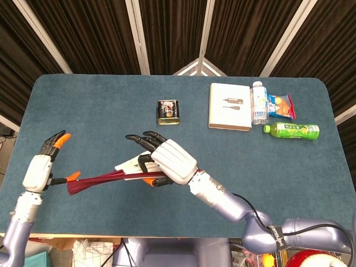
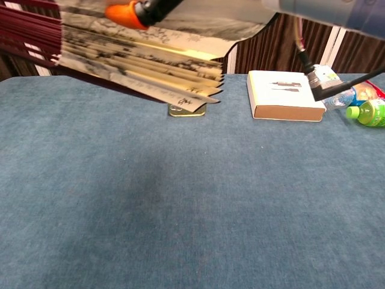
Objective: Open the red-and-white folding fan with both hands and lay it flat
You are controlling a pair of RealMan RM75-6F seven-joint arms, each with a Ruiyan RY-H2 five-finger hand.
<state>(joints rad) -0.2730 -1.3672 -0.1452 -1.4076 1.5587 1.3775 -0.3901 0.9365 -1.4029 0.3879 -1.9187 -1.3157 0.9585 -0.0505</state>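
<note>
The folding fan [image 1: 105, 178] is held above the blue table [image 1: 83, 111], partly spread, with its dark red ribs pointing left and its white paper leaf [image 1: 129, 164] under the palm. My right hand [image 1: 167, 163] grips it at the paper end. In the chest view the fan [image 2: 138, 54] fills the top left, with an orange fingertip [image 2: 123, 13] pressed on its upper face. My left hand [image 1: 44, 164] hovers at the front left with fingers spread, its thumb just above the red rib tips; contact cannot be made out.
A small tin can [image 1: 167, 111] stands behind the fan. At the back right are a white box [image 1: 229, 106], a clear water bottle [image 1: 257, 102], a snack bag [image 1: 280, 105] and a green bottle [image 1: 291, 130]. The table's front edge lies near my left arm.
</note>
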